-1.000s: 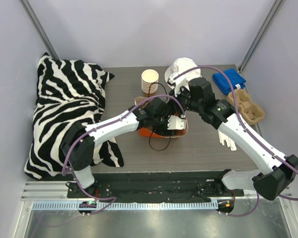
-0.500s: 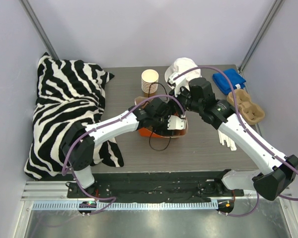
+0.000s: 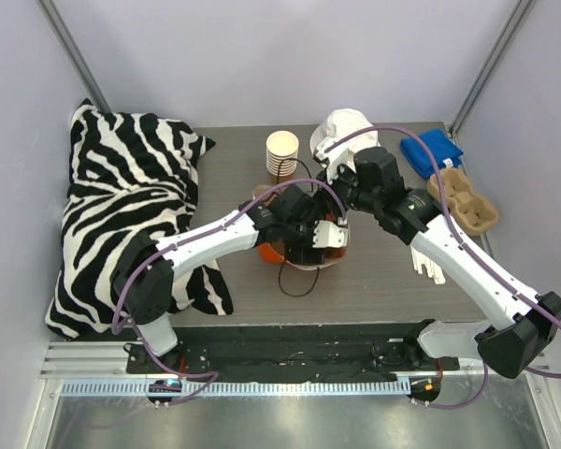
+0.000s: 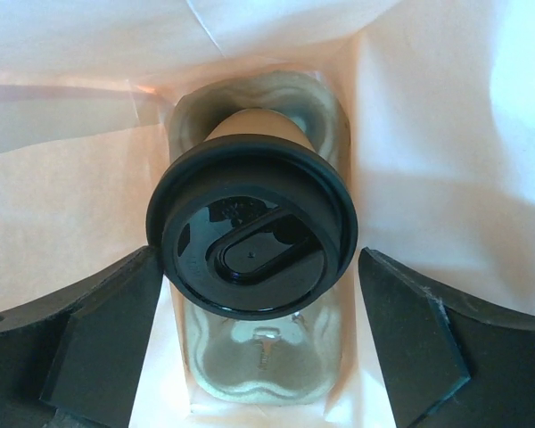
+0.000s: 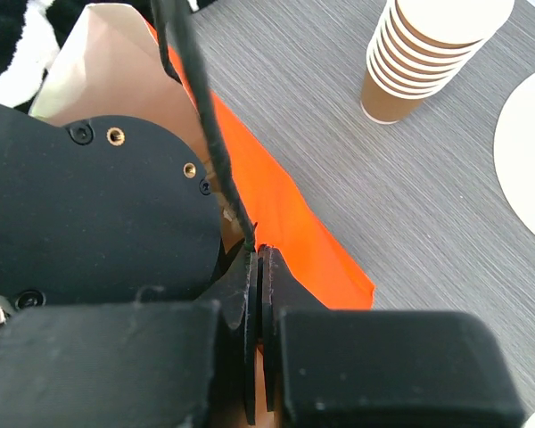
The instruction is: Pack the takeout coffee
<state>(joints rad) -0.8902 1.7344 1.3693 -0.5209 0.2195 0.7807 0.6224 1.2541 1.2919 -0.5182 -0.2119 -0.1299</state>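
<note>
The takeout coffee (image 4: 250, 236), a tan cup under a round black lid, stands upright deep inside the paper bag (image 4: 428, 134), on a pale moulded shape at its bottom. My left gripper (image 4: 257, 290) is open, with one dark finger (image 4: 102, 334) on each side of the lid and a gap between them and it. In the top view the left gripper (image 3: 310, 234) reaches down into the orange bag (image 3: 269, 251) and hides the cup. My right gripper (image 5: 259, 260) is shut on the bag's rim beside its black cord handle (image 5: 216, 152).
A stack of lidless paper cups (image 3: 282, 154) stands just behind the bag. A white round thing (image 3: 346, 126), a blue cloth (image 3: 430, 150), a brown pulp carrier (image 3: 463, 201) and pale sticks (image 3: 428, 262) lie to the right. A zebra pillow (image 3: 131, 206) fills the left.
My left gripper's jaws have spread and let go of the cup, and the left wrist has shifted a little. The right arm still holds the bag.
</note>
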